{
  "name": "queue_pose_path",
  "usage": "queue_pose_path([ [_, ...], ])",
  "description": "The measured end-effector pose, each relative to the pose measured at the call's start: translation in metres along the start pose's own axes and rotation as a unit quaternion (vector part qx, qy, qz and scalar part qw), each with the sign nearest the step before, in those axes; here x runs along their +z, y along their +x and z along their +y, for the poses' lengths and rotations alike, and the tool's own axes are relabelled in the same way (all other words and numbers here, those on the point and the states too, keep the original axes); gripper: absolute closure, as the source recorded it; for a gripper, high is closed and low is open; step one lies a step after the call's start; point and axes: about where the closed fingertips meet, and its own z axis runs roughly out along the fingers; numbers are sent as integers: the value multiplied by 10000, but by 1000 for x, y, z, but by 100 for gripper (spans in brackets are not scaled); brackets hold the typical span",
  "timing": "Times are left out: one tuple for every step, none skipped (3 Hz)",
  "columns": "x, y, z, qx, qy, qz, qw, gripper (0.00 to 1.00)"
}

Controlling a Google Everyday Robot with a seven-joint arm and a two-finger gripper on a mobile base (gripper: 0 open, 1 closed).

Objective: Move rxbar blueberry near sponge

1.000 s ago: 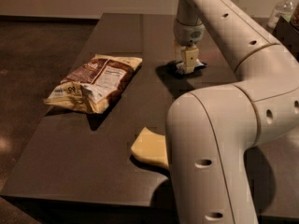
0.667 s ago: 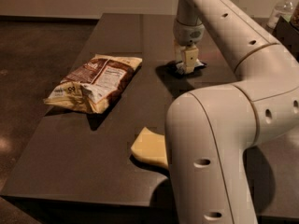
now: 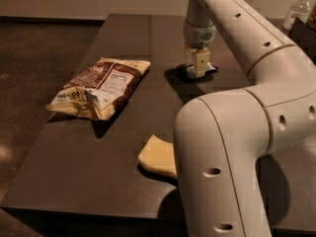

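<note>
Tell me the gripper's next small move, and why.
Probably closing its fingers: the gripper is down on the rxbar blueberry far back on the table, while the sponge lies near the front edge, partly behind the arm, so the bar must be carried there.

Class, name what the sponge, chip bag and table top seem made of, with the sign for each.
Sponge: soft foam, matte pale yellow, thick block. Chip bag: thin plastic film, probably; glossy and crinkled. Table top: dark, smooth, faint sheen; laminate or wood, unclear. The gripper is down at the rxbar blueberry, far side.
</note>
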Motion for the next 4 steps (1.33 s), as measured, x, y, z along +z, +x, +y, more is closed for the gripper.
queue_pose_path([
  [-1,0,0,3,0,1,10000,87],
  [-1,0,-8,3,135,7,9999,100],
  [0,1,-8,5,136,8,9999,100],
  [-8,-2,-11,13,374,-106,9992,100],
])
